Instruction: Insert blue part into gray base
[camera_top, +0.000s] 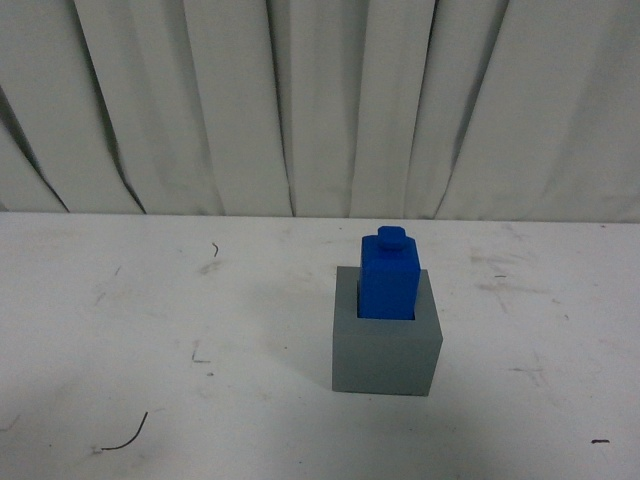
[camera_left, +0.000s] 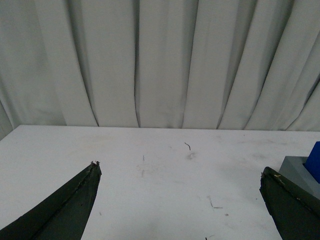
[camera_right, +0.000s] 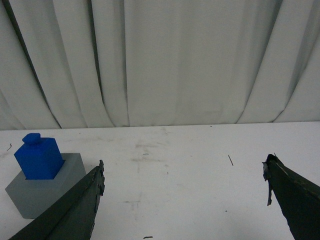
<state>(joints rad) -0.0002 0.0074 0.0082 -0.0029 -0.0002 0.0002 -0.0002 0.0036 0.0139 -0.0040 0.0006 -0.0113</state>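
Observation:
The blue part (camera_top: 389, 273) stands upright in the recess of the gray base (camera_top: 386, 352), right of the table's middle, its knob on top. Neither arm shows in the front view. My left gripper (camera_left: 180, 172) is open and empty over bare table; the gray base (camera_left: 299, 172) and a sliver of the blue part (camera_left: 315, 161) show at that view's edge by one finger. My right gripper (camera_right: 184, 170) is open and empty; the blue part (camera_right: 39, 157) in the gray base (camera_right: 42, 190) lies beside one finger, apart from it.
The white table (camera_top: 180, 340) is scuffed, with small dark marks and a thin dark strand (camera_top: 125, 437) near the front left. A white pleated curtain (camera_top: 300, 100) closes off the back edge.

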